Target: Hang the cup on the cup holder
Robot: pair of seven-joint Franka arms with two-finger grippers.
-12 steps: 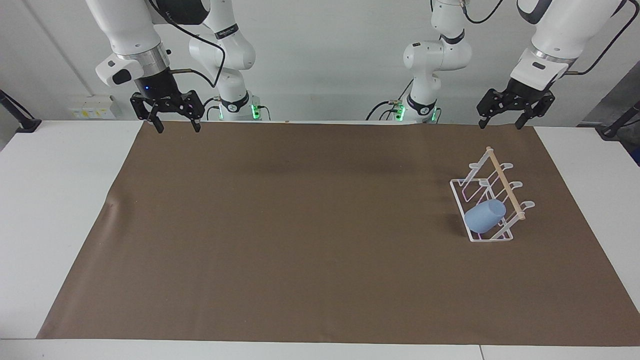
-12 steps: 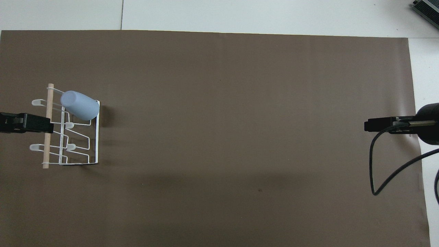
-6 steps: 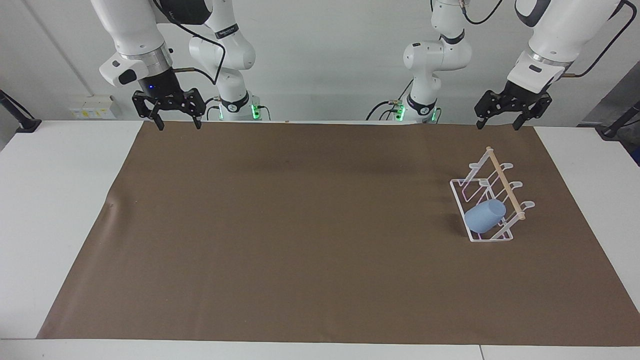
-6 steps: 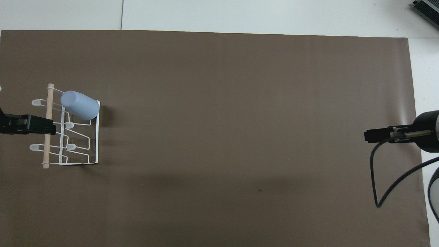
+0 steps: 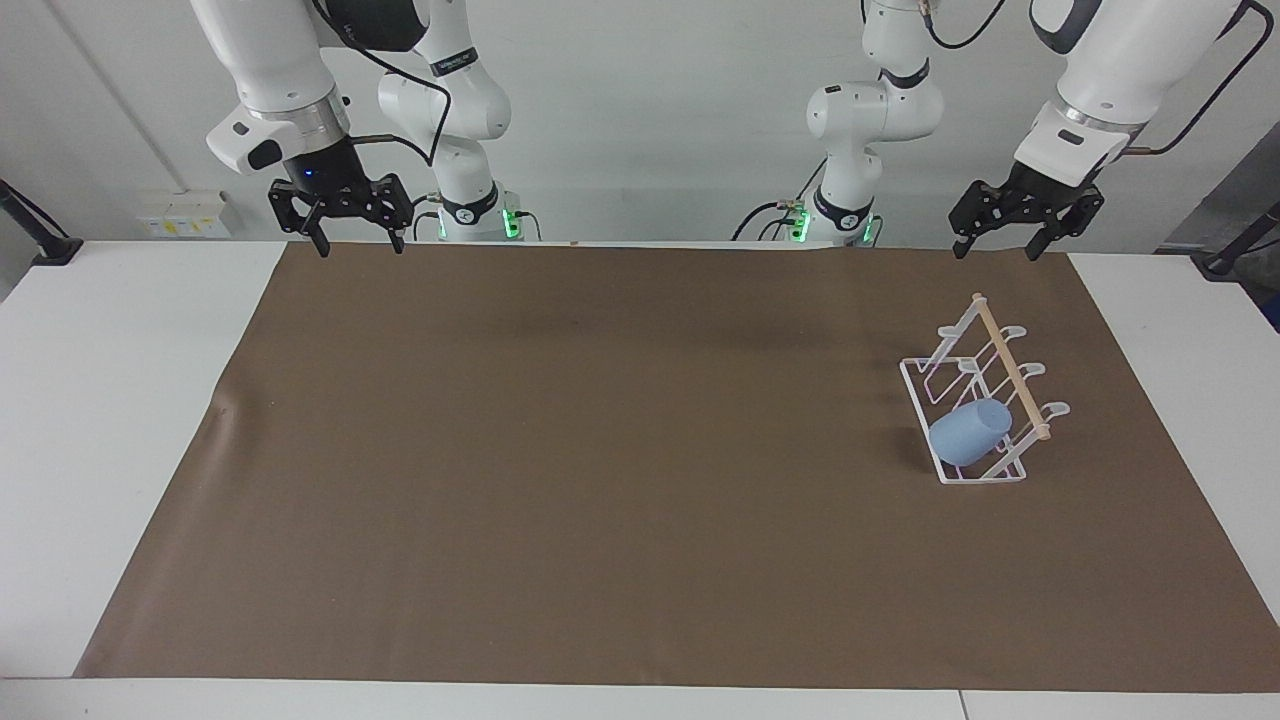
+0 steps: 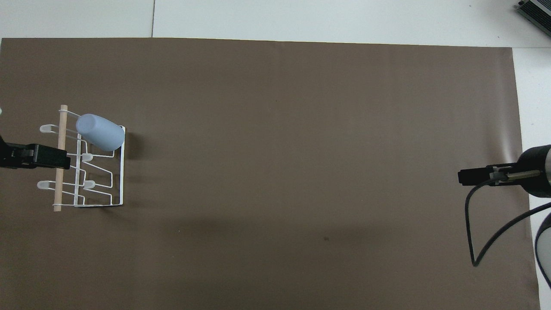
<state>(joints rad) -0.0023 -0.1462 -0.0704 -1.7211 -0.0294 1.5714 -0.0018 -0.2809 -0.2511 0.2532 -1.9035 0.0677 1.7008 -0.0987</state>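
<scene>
The cup (image 5: 969, 432) hangs tilted on a prong of the holder (image 5: 978, 400), at the holder's end farthest from the robots. The holder stands on the brown mat (image 5: 600, 450) near the left arm's end. Both grippers, left (image 5: 996, 249) and right (image 5: 355, 246), hang spread and empty above the mat's edge by the robots.

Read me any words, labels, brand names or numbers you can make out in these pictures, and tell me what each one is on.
Legible text: none.
Small dark lettering on the white robot arm near the right arm's base: too small to read.
Light-blue plastic cup: plain, no print.
White wire cup holder with wooden dowel: no label showing.
Brown table mat: unmarked.
White wall socket plate: yellow stickers on it, unreadable.
</scene>
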